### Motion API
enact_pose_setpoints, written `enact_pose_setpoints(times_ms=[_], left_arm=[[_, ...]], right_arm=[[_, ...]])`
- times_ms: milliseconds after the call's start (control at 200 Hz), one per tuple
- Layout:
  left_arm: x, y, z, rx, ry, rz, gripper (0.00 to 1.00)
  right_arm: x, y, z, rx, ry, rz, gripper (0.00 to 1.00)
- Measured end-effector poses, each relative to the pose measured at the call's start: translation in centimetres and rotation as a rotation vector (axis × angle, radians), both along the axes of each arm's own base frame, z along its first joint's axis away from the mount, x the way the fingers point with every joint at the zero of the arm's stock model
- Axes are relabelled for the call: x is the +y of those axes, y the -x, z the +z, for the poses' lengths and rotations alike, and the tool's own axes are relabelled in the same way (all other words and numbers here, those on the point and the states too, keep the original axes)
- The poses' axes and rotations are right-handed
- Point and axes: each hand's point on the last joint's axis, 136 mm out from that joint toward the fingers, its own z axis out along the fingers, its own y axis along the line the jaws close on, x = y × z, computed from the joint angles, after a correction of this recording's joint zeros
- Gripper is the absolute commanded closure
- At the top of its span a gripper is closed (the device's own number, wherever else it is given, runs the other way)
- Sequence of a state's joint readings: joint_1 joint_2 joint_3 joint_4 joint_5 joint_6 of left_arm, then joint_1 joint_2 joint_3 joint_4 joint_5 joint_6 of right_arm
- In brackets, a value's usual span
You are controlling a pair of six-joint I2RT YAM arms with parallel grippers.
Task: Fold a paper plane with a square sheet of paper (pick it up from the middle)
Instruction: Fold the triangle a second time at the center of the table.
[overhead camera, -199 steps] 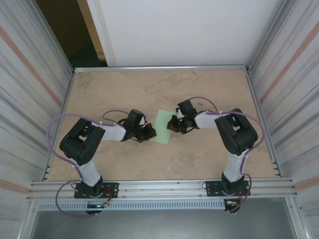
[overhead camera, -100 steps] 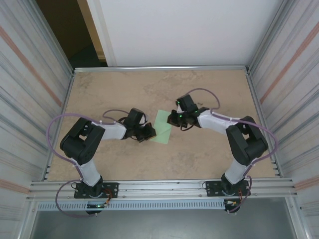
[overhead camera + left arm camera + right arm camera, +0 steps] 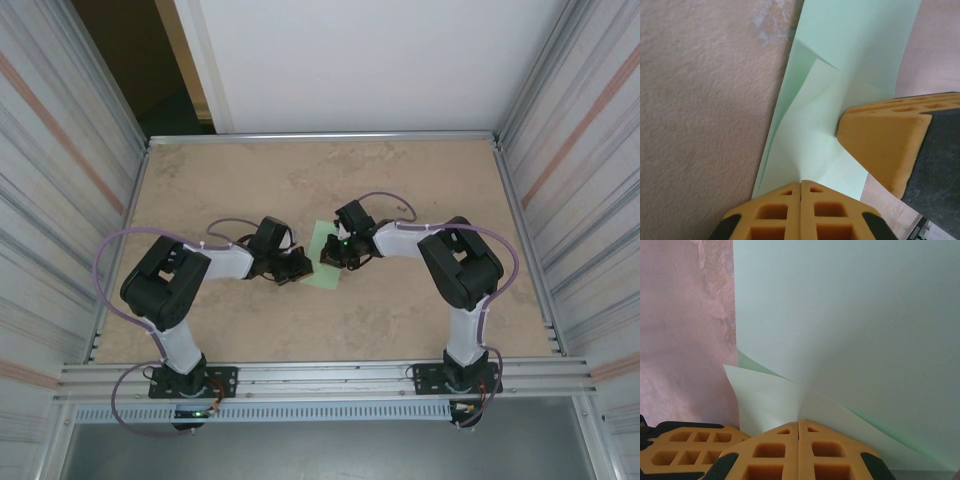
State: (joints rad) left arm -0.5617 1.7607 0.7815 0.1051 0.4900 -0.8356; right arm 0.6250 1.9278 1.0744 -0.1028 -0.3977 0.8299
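tabletop under paper, ribbed walls around

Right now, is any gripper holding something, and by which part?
The right gripper holds nothing, just presses on a fold of the square sheet of paper; the left gripper seems to pinch its edge close by.

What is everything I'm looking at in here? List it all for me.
paper: one, pale green, partly folded, mid-table between the two tools
table: one, mottled beige, under everything
side walls: two, ribbed grey, left and right of the table
back panel: one, white, behind the table
rail: one, silver, near edge
cables: several, purple, looping along the arms
arms: two, black and white, bases at the rail
left tool: one, orange fingers, shut, at the paper's left edge
right tool: one, orange fingers, shut, over the paper
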Motion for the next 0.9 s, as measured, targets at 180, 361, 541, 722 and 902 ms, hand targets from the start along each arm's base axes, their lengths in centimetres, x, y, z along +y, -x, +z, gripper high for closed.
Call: enact_pose_setpoints(times_ms=[180,361,541,722,902], left_arm=[[0.2,0.3,-0.1,-0.035,-0.01,-0.058,1.0],[2.1,1.4,-0.2,-0.043,-0.024,-0.072,1.0],[3.8,3.0,-0.1,-0.011,-0.052,-0.081,1.0],[4.7,3.3,1.9,-0.003,-0.055,-0.058,0.98],[2.9,0.2,5.6,-0.098,0.02,-0.036,0.93]], right_arm=[[-0.1,-0.1,-0.1,0.024,-0.03,0.004,1.0],[-0.2,-0.1,-0.1,0.031,-0.055,0.029,1.0],[-0.6,-0.4,-0.1,0.017,-0.069,0.065,1.0],[-1.6,-1.4,0.4,-0.005,-0.035,0.066,0.95],[-1.7,-1.3,3.5,-0.061,-0.031,0.051,0.68]])
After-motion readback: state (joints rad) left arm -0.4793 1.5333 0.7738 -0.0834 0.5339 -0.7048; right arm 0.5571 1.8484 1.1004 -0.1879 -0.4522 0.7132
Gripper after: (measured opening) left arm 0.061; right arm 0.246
